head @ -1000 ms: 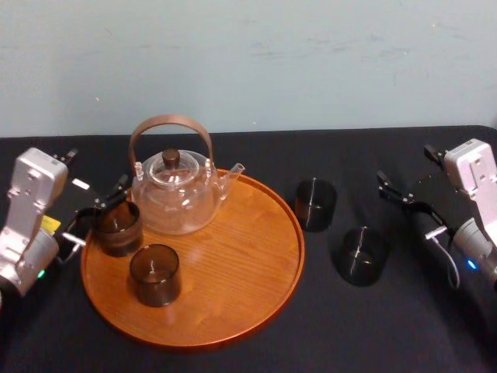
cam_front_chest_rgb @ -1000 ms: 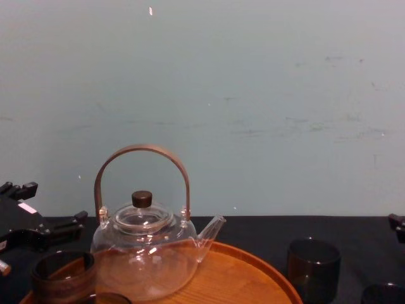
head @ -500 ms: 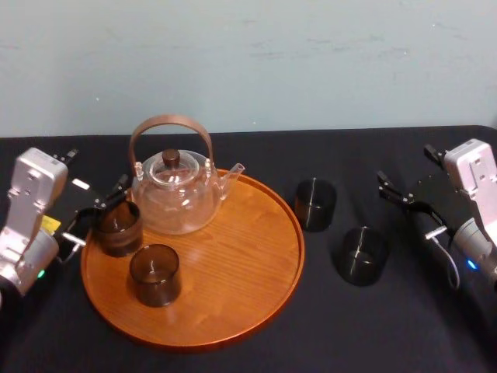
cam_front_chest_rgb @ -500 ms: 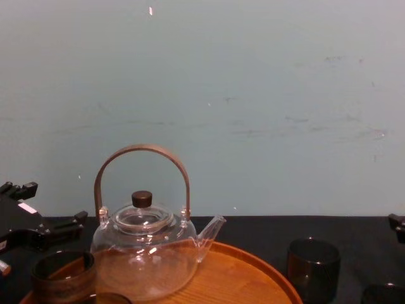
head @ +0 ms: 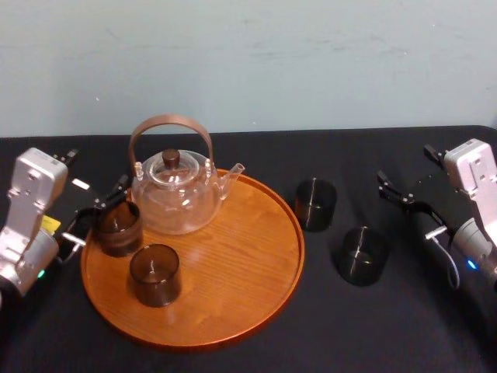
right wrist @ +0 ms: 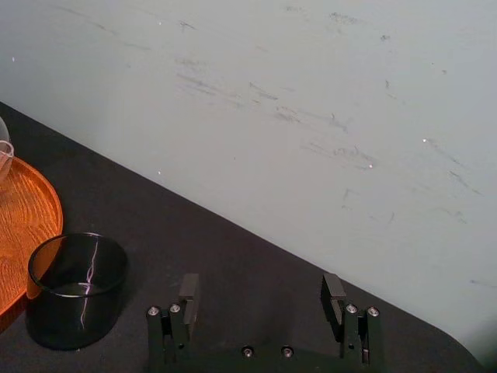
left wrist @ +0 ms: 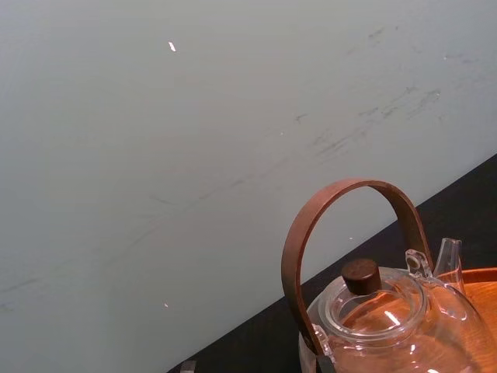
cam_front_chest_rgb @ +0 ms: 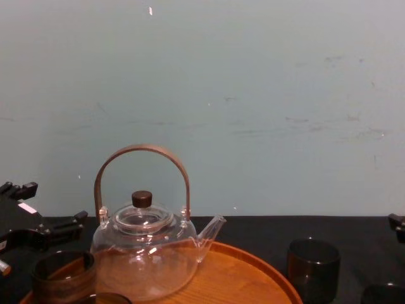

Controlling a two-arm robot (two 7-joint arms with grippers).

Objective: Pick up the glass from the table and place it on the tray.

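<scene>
Soft, even light; small glints on the teapot (head: 175, 194), a thin bright streak on the rightmost glass (head: 361, 255)

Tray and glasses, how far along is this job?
Done: the rear tray glass and front tray glass stand on the tray, near the teapot. In hand: nothing; the left gripper is open beside the rear tray glass, the right gripper open at far right. Left: the far table glass and near table glass, right of the tray.

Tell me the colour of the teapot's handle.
Reddish-brown teapot handle, clearest in the left wrist view.
</scene>
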